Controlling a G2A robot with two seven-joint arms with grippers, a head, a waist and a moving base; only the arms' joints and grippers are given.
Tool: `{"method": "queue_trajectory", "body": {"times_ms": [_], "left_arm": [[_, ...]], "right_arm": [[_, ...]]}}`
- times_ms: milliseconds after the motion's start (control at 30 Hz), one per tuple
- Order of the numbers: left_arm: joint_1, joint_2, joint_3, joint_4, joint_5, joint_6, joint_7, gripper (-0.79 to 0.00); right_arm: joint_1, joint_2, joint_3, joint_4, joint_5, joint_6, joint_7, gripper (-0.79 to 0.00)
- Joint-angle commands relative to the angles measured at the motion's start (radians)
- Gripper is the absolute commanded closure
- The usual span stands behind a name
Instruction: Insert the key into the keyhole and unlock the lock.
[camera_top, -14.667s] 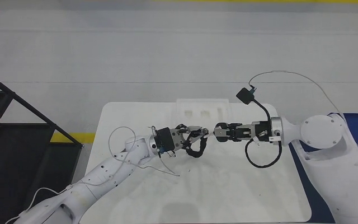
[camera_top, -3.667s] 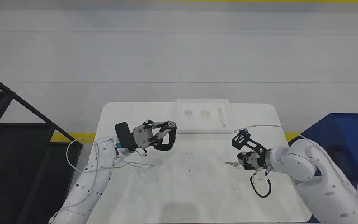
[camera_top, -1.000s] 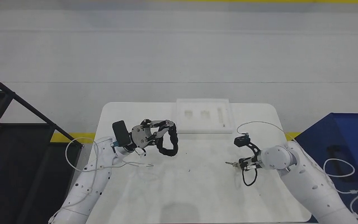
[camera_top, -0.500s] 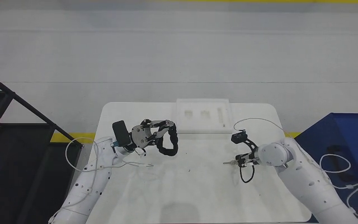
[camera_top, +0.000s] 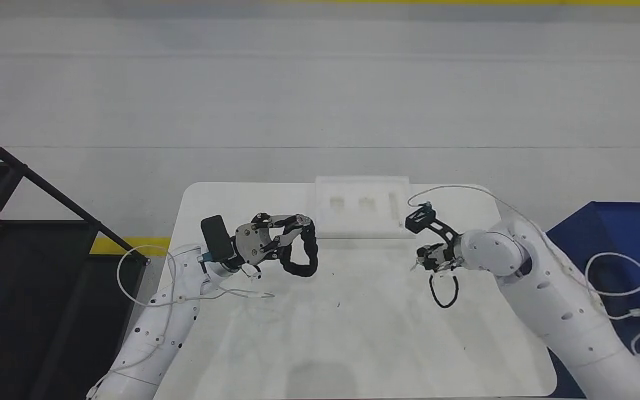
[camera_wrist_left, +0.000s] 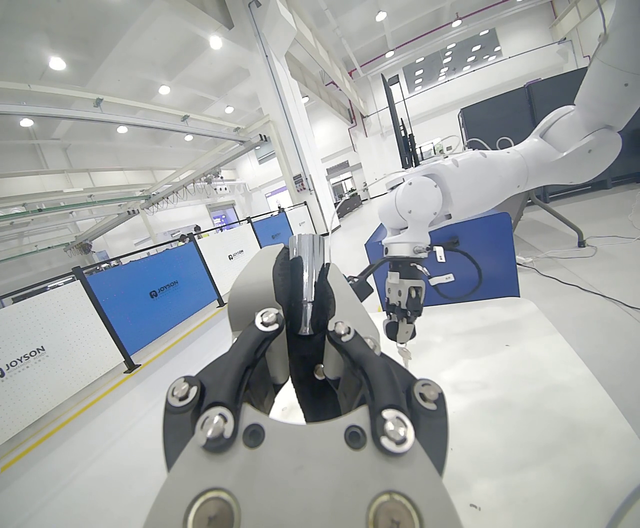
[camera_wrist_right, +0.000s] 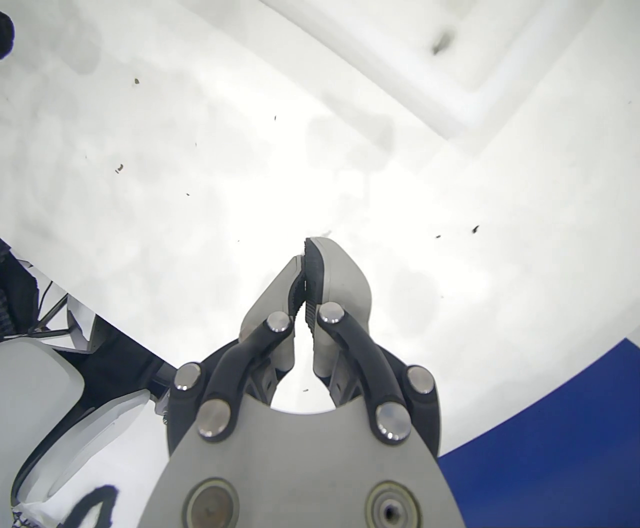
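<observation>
The left gripper (camera_wrist_left: 301, 305) had its jaws clamped on a black cable lock (camera_wrist_left: 306, 265). The lock's shiny chrome cylinder stood up between the pads, and its dark cable looped out beside the gripper, held over the left part of the white table (camera_top: 400, 340). Across from it, the right gripper (camera_wrist_right: 306, 262) had its jaws pinched almost together on a small silver key (camera_wrist_left: 404, 351), whose end hung down below the fingertips over the table's right part. Lock and key were well apart. A white foam tray (camera_top: 362, 205) lay at the table's far edge.
</observation>
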Motion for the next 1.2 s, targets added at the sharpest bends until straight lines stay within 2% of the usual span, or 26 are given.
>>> {"method": "queue_trajectory", "body": {"times_ms": [0, 233, 433, 600, 1167], "left_arm": [[0.0, 0.0, 0.0, 0.0, 0.0, 0.0, 0.0, 0.0], [0.0, 0.0, 0.0, 0.0, 0.0, 0.0, 0.0, 0.0], [0.0, 0.0, 0.0, 0.0, 0.0, 0.0, 0.0, 0.0], [0.0, 0.0, 0.0, 0.0, 0.0, 0.0, 0.0, 0.0], [0.0, 0.0, 0.0, 0.0, 0.0, 0.0, 0.0, 0.0]], "right_arm": [[0.05, -0.01, -0.02, 0.042, 0.011, -0.026, 0.0, 0.0], [0.229, -0.062, -0.124, 0.249, 0.047, -0.114, -0.006, 0.0], [0.368, -0.124, -0.217, 0.468, 0.087, -0.204, -0.064, 0.0], [0.458, -0.171, -0.277, 0.592, 0.098, -0.27, -0.097, 0.0], [0.599, -0.31, -0.401, 0.931, 0.15, -0.396, -0.16, 0.0]]}}
